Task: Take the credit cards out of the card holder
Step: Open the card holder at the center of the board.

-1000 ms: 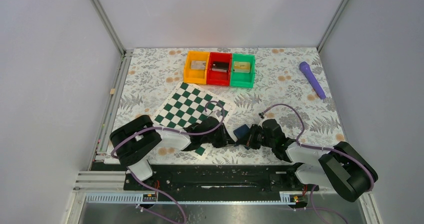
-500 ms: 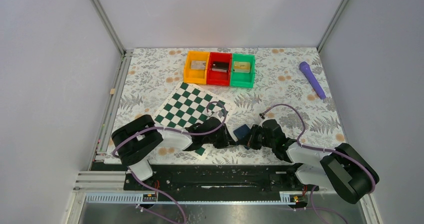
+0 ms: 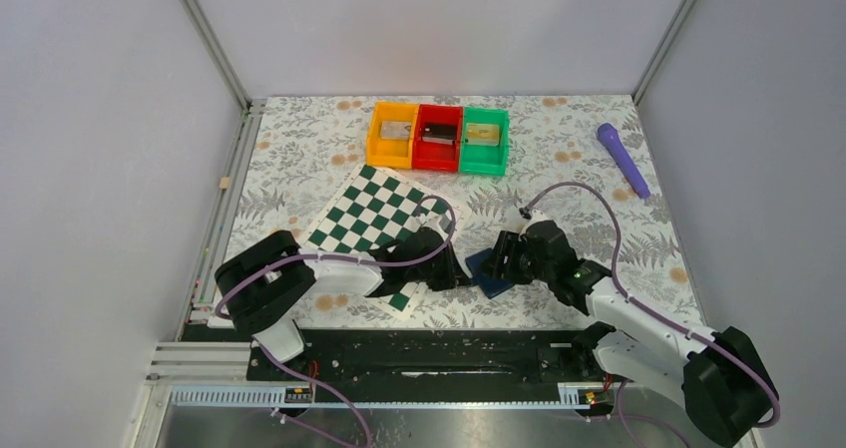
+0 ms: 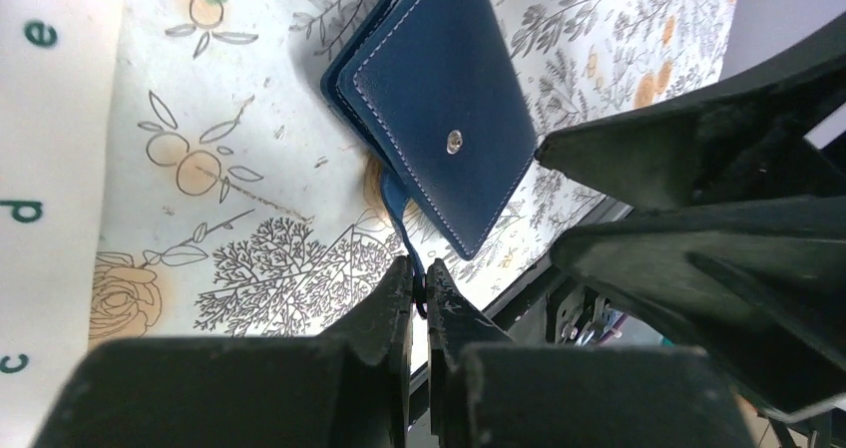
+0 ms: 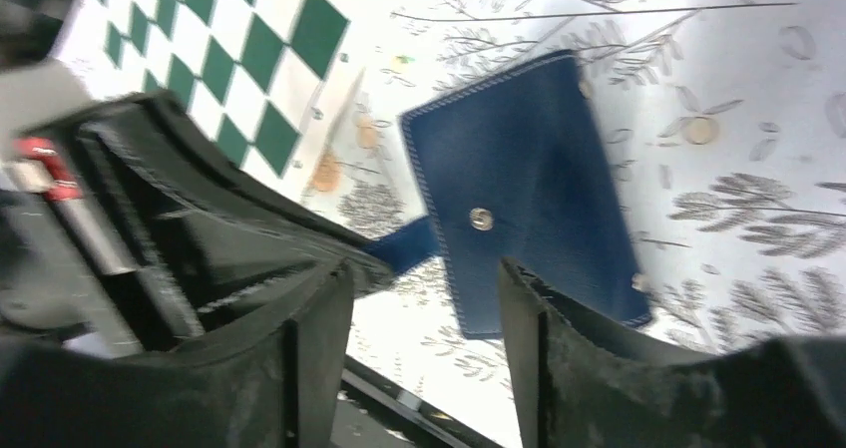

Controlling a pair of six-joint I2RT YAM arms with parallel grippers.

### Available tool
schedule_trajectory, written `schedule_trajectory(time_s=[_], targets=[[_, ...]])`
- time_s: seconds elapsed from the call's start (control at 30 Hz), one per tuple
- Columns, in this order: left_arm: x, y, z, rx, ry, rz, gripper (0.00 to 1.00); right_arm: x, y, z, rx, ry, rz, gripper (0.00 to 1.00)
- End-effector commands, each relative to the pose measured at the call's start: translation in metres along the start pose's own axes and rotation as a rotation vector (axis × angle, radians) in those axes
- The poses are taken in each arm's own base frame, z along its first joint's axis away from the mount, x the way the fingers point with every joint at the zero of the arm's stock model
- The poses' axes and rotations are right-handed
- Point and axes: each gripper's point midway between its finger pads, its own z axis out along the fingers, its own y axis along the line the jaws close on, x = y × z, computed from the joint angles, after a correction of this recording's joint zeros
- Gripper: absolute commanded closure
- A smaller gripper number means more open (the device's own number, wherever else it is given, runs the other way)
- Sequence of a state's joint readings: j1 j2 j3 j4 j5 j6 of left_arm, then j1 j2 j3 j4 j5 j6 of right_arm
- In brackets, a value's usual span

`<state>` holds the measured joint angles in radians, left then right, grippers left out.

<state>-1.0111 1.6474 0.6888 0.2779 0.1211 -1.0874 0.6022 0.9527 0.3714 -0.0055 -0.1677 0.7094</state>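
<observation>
- The closed wallet (image 4: 439, 119) is laid on the flowered cloth (image 4: 249, 248), its cards hidden.
- Its strap (image 4: 397, 204) is pinched by the left gripper (image 4: 419, 283); the right gripper (image 5: 424, 288) is held open above.
- The strap should be pulled slowly.

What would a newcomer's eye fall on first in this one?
The folded blue wallet, low in the middle of the top view: the left gripper has its jaws pinched on the strap, and the right gripper hangs over it, jaws open. Then the orange, red and green bins in a row at the far side.
</observation>
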Motion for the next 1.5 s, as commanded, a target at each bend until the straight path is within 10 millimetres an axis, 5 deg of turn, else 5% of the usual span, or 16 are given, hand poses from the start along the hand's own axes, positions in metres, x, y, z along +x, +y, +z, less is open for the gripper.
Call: schedule_trajectory(time_s=[0.0, 0.17, 0.37, 0.73, 1.2, 1.47], targets=[[-0.024, -0.028, -0.012, 0.113, -0.063, 0.034, 1.0, 0.007, -0.028, -0.009, 0.18, 0.069, -0.113, 0.33], [-0.025, -0.029, -0.012, 0.131, -0.047, 0.036, 1.0, 0.009, -0.023, -0.005, 0.22, 0.069, -0.182, 0.18], [-0.025, -0.024, -0.013, 0.119, -0.043, 0.034, 1.0, 0.014, -0.027, 0.003, 0.292, 0.074, -0.253, 0.14], [-0.024, -0.027, -0.013, 0.131, -0.03, 0.038, 1.0, 0.002, -0.026, 0.003, 0.43, 0.038, -0.371, 0.19], [-0.023, -0.023, -0.013, 0.127, -0.023, 0.039, 1.0, 0.013, -0.034, 0.009, 0.515, 0.093, -0.445, 0.17], [-0.018, -0.018, -0.013, 0.126, -0.013, 0.044, 1.0, -0.005, -0.032, 0.0, 0.554, 0.01, -0.44, 0.29]])
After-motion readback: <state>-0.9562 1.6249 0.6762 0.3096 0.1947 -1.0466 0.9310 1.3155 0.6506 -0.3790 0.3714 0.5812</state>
